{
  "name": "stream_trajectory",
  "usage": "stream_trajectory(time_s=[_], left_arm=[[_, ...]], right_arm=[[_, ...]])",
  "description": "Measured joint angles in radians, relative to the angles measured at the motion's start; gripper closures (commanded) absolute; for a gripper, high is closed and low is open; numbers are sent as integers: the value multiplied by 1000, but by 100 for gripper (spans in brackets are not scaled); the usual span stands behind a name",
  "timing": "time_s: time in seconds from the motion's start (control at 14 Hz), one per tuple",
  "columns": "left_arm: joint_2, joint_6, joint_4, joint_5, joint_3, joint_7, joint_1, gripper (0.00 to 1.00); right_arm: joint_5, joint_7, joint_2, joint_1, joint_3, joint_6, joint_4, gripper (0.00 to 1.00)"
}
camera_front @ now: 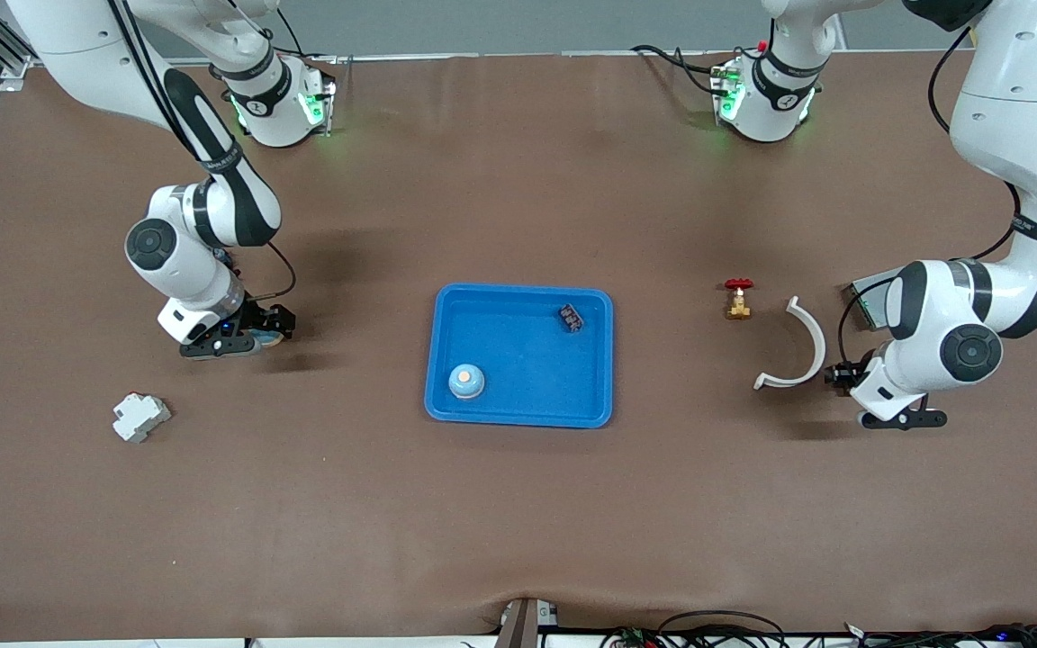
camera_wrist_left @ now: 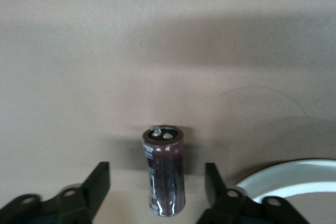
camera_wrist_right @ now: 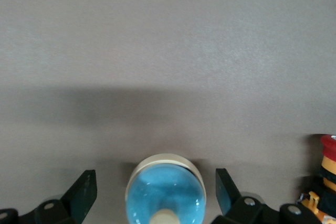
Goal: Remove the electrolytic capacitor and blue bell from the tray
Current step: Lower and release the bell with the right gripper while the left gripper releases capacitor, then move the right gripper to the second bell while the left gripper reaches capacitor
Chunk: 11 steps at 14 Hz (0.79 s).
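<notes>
A dark brown capacitor (camera_wrist_left: 164,169) lies on its side on the table between the spread fingers of my left gripper (camera_wrist_left: 156,177); neither finger touches it. In the front view this gripper (camera_front: 899,418) is low at the left arm's end and hides the capacitor. A blue bell (camera_wrist_right: 165,192) with a cream button sits between the spread fingers of my right gripper (camera_wrist_right: 156,182), untouched. In the front view that gripper (camera_front: 248,340) is low at the right arm's end, a bluish bit (camera_front: 266,338) showing at it. A blue tray (camera_front: 518,414) in the middle holds another blue bell (camera_front: 465,381) and a small dark part (camera_front: 571,317).
A white curved piece (camera_front: 805,346) lies beside the left gripper and shows in the left wrist view (camera_wrist_left: 294,174). A red-and-brass valve (camera_front: 738,299) stands between it and the tray. A white block (camera_front: 140,416) lies nearer the front camera than the right gripper. A red-and-yellow thing (camera_wrist_right: 328,174) edges the right wrist view.
</notes>
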Motion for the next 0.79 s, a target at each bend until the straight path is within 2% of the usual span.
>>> stream_trajectory(time_s=[0.14,0.29,0.57,0.79], left_arm=[[-21,-38,21,0,-1,0,0,0],[-54,-148,70,-4,-10,0,0,0],[-97,-388,228,-48,-81,-7,-4,0],[-106,-522,345,-106,-134,-73,-7,0]], right_arm=[[1,37,-22,1,18,-71,31,0],[1,101,-44,13,42,-117,57,0],[1,276,-56,89,72,-185,117,0],[1,434,-56,179,77,-289,210,0]])
